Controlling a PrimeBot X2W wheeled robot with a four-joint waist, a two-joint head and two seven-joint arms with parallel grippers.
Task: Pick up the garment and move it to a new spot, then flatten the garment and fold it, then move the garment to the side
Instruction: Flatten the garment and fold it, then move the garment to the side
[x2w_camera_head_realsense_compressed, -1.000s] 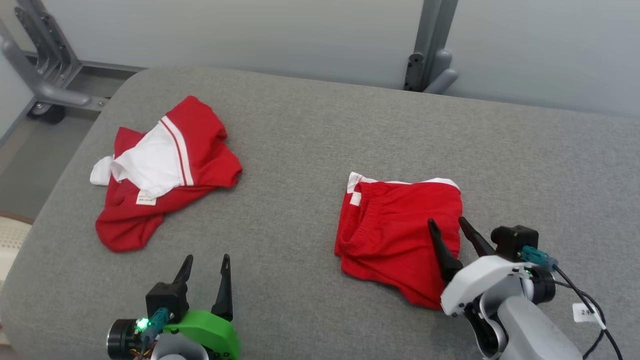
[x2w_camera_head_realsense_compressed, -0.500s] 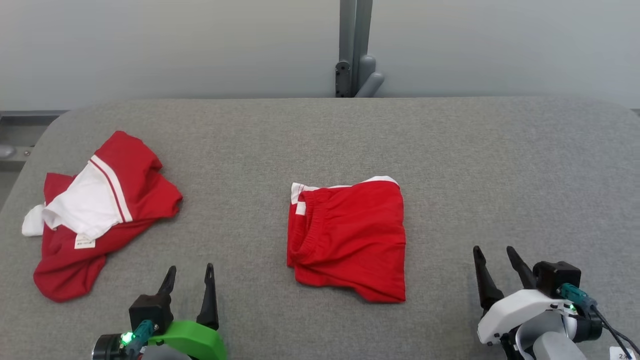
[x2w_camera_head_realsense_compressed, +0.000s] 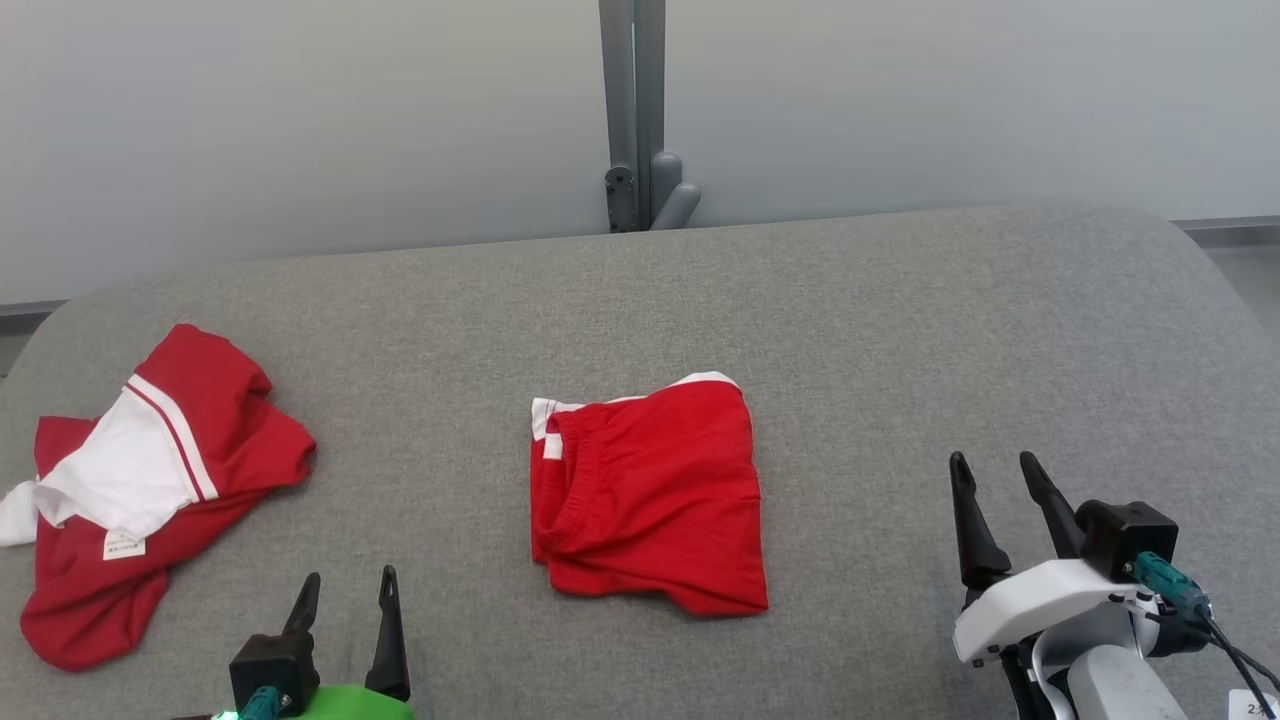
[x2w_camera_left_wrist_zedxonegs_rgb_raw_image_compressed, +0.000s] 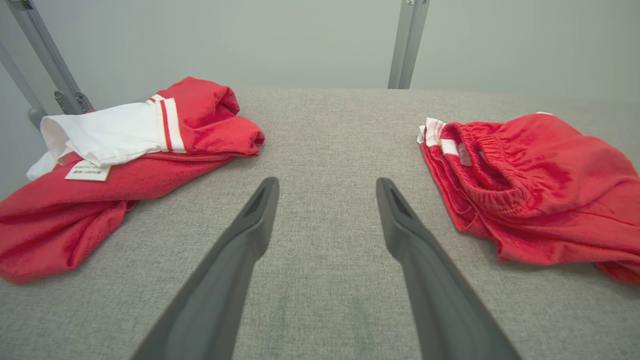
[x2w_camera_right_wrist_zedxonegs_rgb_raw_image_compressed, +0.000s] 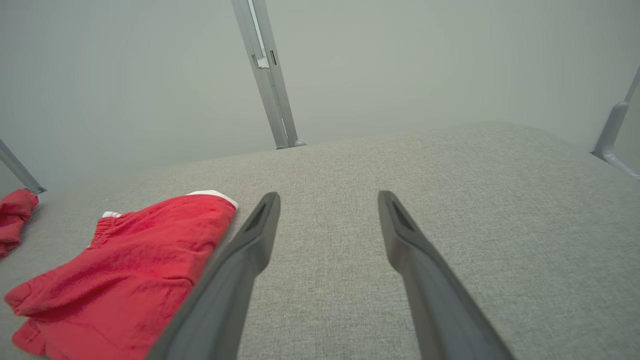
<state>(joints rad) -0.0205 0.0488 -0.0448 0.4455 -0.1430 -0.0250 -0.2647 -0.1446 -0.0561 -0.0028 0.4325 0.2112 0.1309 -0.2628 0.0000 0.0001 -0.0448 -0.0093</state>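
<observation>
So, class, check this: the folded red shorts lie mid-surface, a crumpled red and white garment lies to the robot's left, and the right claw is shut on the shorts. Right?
One slip. The right claw is open and empty, clear of the folded red shorts, as the head view shows. The crumpled red and white garment does lie to the robot's left.

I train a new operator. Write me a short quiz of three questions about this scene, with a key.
1. True or false: the folded red shorts lie on the grey padded surface between the left gripper and the right gripper, touched by neither.
2. Which gripper is nearer the crumpled red and white garment? A) left B) right C) both equally
3. Fill in: both grippers are ____.
Key: 1 true; 2 A; 3 open.
</observation>
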